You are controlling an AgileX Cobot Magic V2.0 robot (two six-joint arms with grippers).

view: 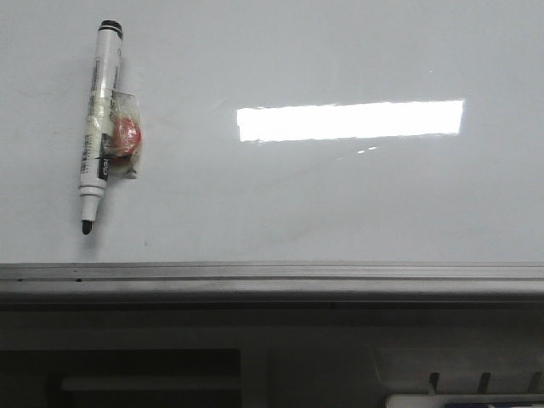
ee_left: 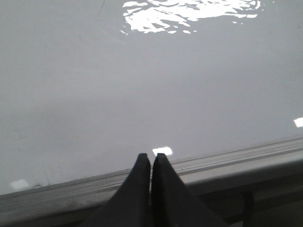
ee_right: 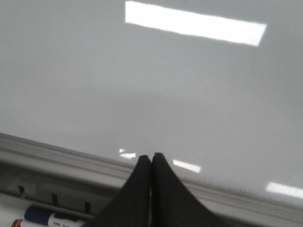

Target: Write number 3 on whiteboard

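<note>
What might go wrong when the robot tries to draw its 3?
The marker lies flat on the whiteboard with a taped lump on its side, so a grab may slip or tilt it. Its tip is bare and could smudge the board if dragged. Both grippers, left and right, are shut and must open first.

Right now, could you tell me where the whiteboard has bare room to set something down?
The whiteboard is bare from the marker across to its right edge, and down to the grey rim; only a glare strip shows there. The crowded spot is the upper left, where the uncapped marker lies with a taped red lump.
</note>
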